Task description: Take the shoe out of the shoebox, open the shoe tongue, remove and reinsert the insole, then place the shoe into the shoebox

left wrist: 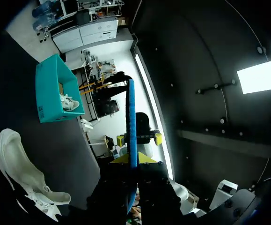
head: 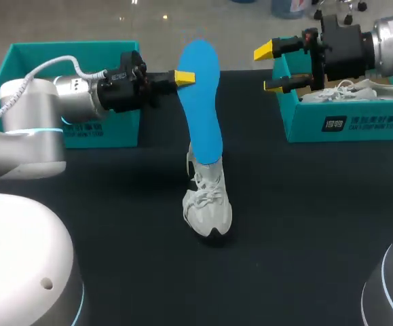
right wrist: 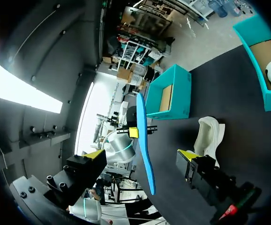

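Observation:
My left gripper [head: 184,78] is shut on a long blue insole [head: 204,102], holding it upright in the air over the middle of the table. In the left wrist view the insole [left wrist: 132,122] stands edge-on between the fingers. A white shoe [head: 207,204] stands on the black table below the insole's lower end, toe toward me. From the right wrist the insole [right wrist: 143,140] hangs apart from the shoe [right wrist: 208,136]. My right gripper [head: 271,68] is open and empty, up by the right box. It [right wrist: 141,154] faces the insole without touching it.
A teal shoebox [head: 20,68] stands at the back left behind my left arm, and it [right wrist: 170,96] looks empty. Another teal box [head: 359,125] at the back right holds a second white shoe [head: 359,92]. The table [head: 305,224] is black.

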You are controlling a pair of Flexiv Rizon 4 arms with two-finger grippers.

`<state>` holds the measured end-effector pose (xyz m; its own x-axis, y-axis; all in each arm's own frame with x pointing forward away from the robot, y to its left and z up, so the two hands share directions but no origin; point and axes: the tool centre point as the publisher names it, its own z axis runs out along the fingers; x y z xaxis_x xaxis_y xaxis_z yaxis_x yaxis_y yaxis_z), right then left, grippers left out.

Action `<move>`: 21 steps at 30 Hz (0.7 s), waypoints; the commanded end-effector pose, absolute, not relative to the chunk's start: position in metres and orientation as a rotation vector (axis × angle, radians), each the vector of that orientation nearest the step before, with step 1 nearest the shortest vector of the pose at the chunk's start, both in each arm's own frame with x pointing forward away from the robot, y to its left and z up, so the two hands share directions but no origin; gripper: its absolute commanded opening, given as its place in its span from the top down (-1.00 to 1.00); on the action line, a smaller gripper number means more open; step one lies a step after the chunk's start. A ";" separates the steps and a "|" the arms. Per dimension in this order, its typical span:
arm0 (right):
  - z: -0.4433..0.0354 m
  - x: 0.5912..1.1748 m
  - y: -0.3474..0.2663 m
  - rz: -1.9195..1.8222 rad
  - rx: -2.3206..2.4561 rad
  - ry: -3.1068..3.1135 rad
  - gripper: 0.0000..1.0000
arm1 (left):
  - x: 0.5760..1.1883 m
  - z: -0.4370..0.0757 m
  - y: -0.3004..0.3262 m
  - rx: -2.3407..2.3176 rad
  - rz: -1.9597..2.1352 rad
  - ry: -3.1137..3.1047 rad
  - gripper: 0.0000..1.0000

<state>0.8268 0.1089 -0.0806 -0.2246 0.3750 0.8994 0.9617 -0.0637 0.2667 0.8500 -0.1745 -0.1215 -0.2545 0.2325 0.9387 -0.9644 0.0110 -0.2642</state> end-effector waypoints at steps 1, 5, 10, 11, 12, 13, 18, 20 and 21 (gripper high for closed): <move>-0.060 0.827 0.120 -1.161 -1.579 -1.792 -1.00 | 0.859 -0.124 -0.174 0.863 1.343 -1.225 1.00; -0.044 0.826 0.128 -1.028 -1.676 -1.960 -1.00 | 0.860 -0.128 -0.173 0.867 1.342 -1.215 1.00; -0.034 0.826 0.134 -0.808 -1.804 -2.067 -1.00 | 0.859 -0.134 -0.173 0.887 1.318 -1.210 1.00; -0.031 0.826 0.135 -0.797 -1.818 -2.071 -1.00 | 0.859 -0.134 -0.173 0.890 1.319 -1.210 1.00; -0.029 0.826 0.137 -0.750 -1.844 -2.084 -1.00 | 0.860 -0.135 -0.173 0.891 1.321 -1.210 1.00; -0.028 0.826 0.138 -0.722 -1.865 -2.090 -1.00 | 0.860 -0.136 -0.173 0.893 1.321 -1.209 1.00; -0.017 0.826 0.147 -0.524 -2.000 -2.218 -1.00 | 0.860 -0.138 -0.172 0.902 1.323 -1.203 1.00; -0.014 0.826 0.151 -0.449 -2.055 -2.282 -1.00 | 0.861 -0.139 -0.172 0.904 1.324 -1.200 1.00; -0.013 0.826 0.152 -0.433 -2.061 -2.298 -1.00 | 0.861 -0.139 -0.172 0.904 1.324 -1.200 1.00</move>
